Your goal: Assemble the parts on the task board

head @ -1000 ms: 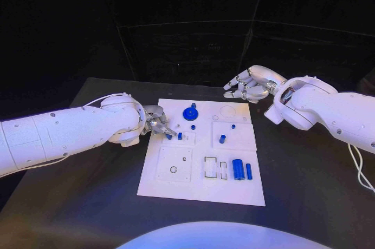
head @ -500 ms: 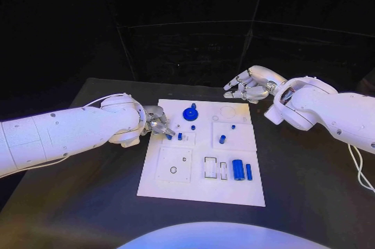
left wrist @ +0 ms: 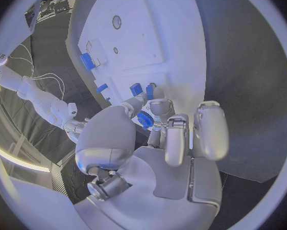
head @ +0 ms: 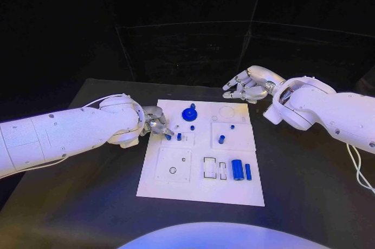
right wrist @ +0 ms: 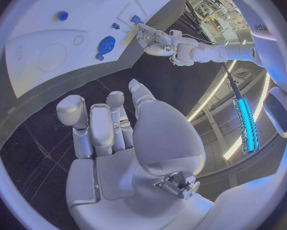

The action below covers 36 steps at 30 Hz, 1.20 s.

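The white task board [head: 234,192] lies in the middle of the black table. My left hand [head: 155,123] hovers over the board's left edge with nothing in it, above a short blue peg [head: 179,136]. A blue disc with a knob [head: 188,113] stands at the board's far side. Two blue cylinders [head: 237,169] lie in the near right section. My right hand [head: 247,85] hovers beyond the board's far right corner with loosely bent fingers [right wrist: 112,118] and nothing in it.
More small blue pegs [head: 222,139] stand in the board's middle sections. A square plate with small holes [head: 173,165] takes up the near left section. Bare black table [head: 78,205] surrounds the board on all sides.
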{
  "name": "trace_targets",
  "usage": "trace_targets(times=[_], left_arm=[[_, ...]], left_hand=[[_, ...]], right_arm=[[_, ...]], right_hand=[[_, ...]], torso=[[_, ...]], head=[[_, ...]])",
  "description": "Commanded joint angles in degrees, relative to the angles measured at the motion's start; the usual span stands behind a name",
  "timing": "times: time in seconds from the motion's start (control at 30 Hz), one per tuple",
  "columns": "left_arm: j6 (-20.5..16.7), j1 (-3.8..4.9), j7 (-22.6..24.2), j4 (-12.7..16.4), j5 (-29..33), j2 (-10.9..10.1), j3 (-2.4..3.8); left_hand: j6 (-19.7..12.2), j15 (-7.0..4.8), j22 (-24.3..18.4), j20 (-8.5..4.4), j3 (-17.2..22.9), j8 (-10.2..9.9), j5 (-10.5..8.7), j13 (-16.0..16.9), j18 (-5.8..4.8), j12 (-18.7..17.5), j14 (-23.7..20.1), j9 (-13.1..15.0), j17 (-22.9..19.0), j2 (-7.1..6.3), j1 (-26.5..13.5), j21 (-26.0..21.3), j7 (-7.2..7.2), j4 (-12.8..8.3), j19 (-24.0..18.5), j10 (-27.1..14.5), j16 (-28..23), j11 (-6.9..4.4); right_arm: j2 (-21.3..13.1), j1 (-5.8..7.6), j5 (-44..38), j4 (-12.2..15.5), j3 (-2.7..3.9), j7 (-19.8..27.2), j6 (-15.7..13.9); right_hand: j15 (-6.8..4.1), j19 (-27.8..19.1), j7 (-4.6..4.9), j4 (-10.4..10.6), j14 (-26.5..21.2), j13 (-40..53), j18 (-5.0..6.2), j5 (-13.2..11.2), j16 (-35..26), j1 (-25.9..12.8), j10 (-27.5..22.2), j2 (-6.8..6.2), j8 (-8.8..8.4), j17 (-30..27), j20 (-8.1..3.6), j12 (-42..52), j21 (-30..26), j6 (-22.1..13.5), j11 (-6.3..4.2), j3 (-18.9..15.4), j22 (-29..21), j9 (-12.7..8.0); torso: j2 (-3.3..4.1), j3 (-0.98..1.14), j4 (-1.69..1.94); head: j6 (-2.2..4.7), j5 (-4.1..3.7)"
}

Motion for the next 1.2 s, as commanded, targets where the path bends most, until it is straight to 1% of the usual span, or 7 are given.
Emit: trace_targets(times=[0.03, 0.13, 0.37, 0.5, 1.0, 1.2], left_arm=[[0.36, 0.05, -0.35, 0.14, 0.21, -0.04, 0.03], [0.35, 0.05, -0.35, 0.15, 0.21, -0.09, 0.03], [0.28, 0.06, -0.35, 0.16, 0.21, -0.21, 0.04], [0.29, 0.06, -0.34, 0.19, 0.21, -0.25, 0.04], [0.62, 0.06, -0.33, 0.19, 0.21, -0.24, 0.04], [0.69, 0.06, -0.34, 0.18, 0.22, -0.09, 0.04]], left_hand=[[-0.1, -0.23, 0.01, -0.39, 0.45, 0.4, 0.1, -0.06, -0.71, 0.28, 5.94, 0.06, 15.1, -0.25, -0.62, 0.22, -0.21, 0.01, 0.79, 0.41, 0.19, 0.05], [-0.09, -0.22, 0.0, -0.38, 0.55, 0.46, 0.1, -0.11, -0.7, 0.25, 5.94, 0.07, 15.1, -0.57, -0.91, 0.19, -0.19, -0.03, 0.78, 0.4, 0.19, 0.07], [-0.04, -0.17, 0.04, -0.35, 0.55, 0.66, 0.09, -0.2, -0.71, 0.22, 5.94, 0.07, 15.1, -1.8, -2.08, 0.17, -0.11, 0.02, 0.79, 0.39, 0.19, 0.14], [0.03, -0.13, 0.08, -0.32, 0.3, 0.79, 0.09, -0.27, -0.72, 0.21, 5.94, 0.07, 15.1, -2.74, -2.88, 0.17, -0.07, 0.12, 0.8, 0.39, 0.19, 0.18], [0.23, -0.07, 0.29, -0.27, -0.33, 1.03, 0.07, -0.27, -0.76, 0.31, 5.94, 0.04, 15.1, -3.54, -4.57, 0.29, 0.02, 0.95, 0.87, 0.49, 0.19, 0.25], [0.29, -0.06, 0.38, -0.25, -0.57, 1.1, 0.07, -0.24, -0.77, 0.36, 5.94, 0.03, 15.1, -3.58, -4.97, 0.35, 0.03, 1.22, 0.9, 0.53, 0.19, 0.27]], right_arm=[[0.0, 0.1, -0.04, 0.11, 0.03, 0.25, -0.42], [0.01, 0.1, -0.04, 0.1, 0.03, 0.26, -0.44], [0.04, 0.1, -0.04, 0.05, 0.03, 0.31, -0.47], [0.07, 0.1, -0.04, 0.01, 0.03, 0.33, -0.47], [0.14, 0.1, -0.04, -0.03, 0.03, 0.35, -0.48], [0.17, 0.1, -0.04, -0.03, 0.03, 0.35, -0.47]], right_hand=[[-0.37, -0.46, 0.01, 0.18, 0.79, -0.05, 0.48, 0.25, -0.34, 0.01, -0.29, 0.55, 0.25, 0.01, -0.06, -0.29, -0.2, -0.29, -0.06, -0.04, -0.07, -0.05], [-0.37, -0.46, 0.01, 0.18, 0.79, -0.05, 0.48, 0.25, -0.34, 0.01, -0.29, 0.55, 0.25, 0.01, -0.06, -0.29, -0.2, -0.29, -0.06, -0.04, -0.07, -0.05], [-0.37, -0.46, 0.01, 0.18, 0.79, -0.05, 0.48, 0.25, -0.34, 0.01, -0.29, 0.55, 0.25, 0.01, -0.06, -0.29, -0.2, -0.29, -0.06, -0.04, -0.07, -0.05], [-0.37, -0.46, 0.01, 0.18, 0.79, -0.05, 0.48, 0.25, -0.34, 0.01, -0.29, 0.55, 0.25, 0.01, -0.06, -0.29, -0.2, -0.29, -0.06, -0.04, -0.07, -0.05], [-0.38, -0.52, 0.01, 0.22, 0.76, -0.14, 0.51, 0.27, -0.51, 0.01, -0.32, 0.57, 0.27, -0.17, -0.07, -0.36, -0.29, -0.28, -0.06, -0.08, -0.19, -0.05], [-0.38, -0.52, 0.01, 0.22, 0.76, -0.14, 0.51, 0.27, -0.51, 0.01, -0.32, 0.57, 0.27, -0.17, -0.07, -0.36, -0.29, -0.28, -0.06, -0.08, -0.19, -0.05]], torso=[[0.02, -0.01, 0.03], [0.04, -0.02, 0.04], [0.01, -0.01, 0.06], [0.03, -0.02, 0.03], [0.0, 0.01, 0.04], [0.05, 0.01, -0.03]], head=[[-0.12, 0.1], [-0.15, 0.12], [-0.27, 0.16], [-0.3, 0.24], [-0.44, 0.31], [-0.45, 0.33]])
